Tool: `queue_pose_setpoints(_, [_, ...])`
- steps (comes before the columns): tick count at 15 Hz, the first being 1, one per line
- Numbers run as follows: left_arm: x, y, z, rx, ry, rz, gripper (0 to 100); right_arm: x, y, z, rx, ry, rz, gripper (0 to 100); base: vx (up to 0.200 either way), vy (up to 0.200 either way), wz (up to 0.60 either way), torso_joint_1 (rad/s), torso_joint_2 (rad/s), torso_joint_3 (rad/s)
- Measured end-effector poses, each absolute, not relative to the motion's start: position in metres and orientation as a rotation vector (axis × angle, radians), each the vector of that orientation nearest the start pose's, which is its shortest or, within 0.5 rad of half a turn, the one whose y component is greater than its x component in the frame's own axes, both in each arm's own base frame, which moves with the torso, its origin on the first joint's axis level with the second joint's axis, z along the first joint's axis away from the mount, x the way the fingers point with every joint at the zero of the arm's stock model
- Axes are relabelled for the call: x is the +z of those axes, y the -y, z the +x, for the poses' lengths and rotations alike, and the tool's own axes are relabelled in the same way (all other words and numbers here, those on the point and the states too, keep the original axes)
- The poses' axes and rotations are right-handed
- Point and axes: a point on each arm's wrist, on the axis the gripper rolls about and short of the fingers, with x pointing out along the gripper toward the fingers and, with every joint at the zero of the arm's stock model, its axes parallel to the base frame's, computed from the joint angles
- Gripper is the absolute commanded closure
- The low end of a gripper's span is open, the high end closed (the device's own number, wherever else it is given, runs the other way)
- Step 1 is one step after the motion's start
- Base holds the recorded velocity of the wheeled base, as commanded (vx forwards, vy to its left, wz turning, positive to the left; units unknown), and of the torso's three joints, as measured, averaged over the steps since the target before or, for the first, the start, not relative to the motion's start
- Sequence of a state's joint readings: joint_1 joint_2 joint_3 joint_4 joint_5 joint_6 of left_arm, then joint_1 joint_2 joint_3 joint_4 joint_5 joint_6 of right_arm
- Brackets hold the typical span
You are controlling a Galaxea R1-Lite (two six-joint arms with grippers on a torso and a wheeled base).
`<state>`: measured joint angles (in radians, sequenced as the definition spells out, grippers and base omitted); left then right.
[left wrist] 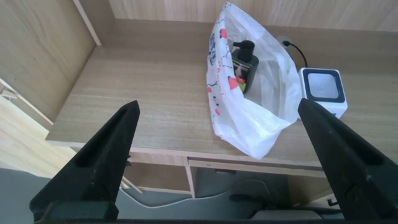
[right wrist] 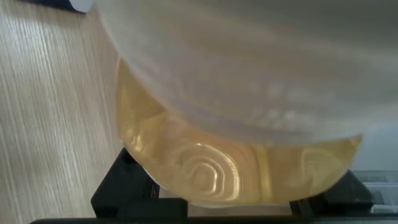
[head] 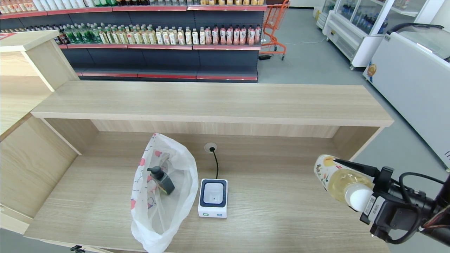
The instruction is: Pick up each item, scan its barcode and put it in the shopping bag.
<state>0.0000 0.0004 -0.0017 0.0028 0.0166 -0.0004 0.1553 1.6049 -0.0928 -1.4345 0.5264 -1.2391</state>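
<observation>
My right gripper is shut on a bottle of yellow drink with a white cap, held tilted above the right end of the wooden counter. The bottle sits close before the right wrist camera. A white shopping bag with red prints lies open left of centre, with a dark pump bottle inside. The white barcode scanner sits just right of the bag. My left gripper is open, off the counter's near edge, with the bag and the pump bottle beyond it.
A raised wooden ledge runs along the back of the counter, with side walls at both ends. The scanner's black cable leads to a hole in the counter. Store shelves and freezers stand behind.
</observation>
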Motion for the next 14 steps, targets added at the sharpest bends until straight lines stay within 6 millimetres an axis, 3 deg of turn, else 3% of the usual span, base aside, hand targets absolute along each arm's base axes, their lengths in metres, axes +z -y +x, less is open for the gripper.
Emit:
queue_pose_setpoints(5, [0.076, 0.0, -0.023, 0.016, -0.001, -0.001, 0, 0.121, -0.047, 0.173, 0.631, 0.343, -1.189, 100, 0.0, 0.2, 0.0, 0.005, 0.0, 0.002])
queue_pose_setpoints(14, [0.076, 0.0, -0.023, 0.017, -0.002, 0.0, 0, 0.104, -0.046, 0.173, 0.675, 0.278, -1.259, 100, 0.0, 0.2, 0.0, 0.001, 0.0, 0.002])
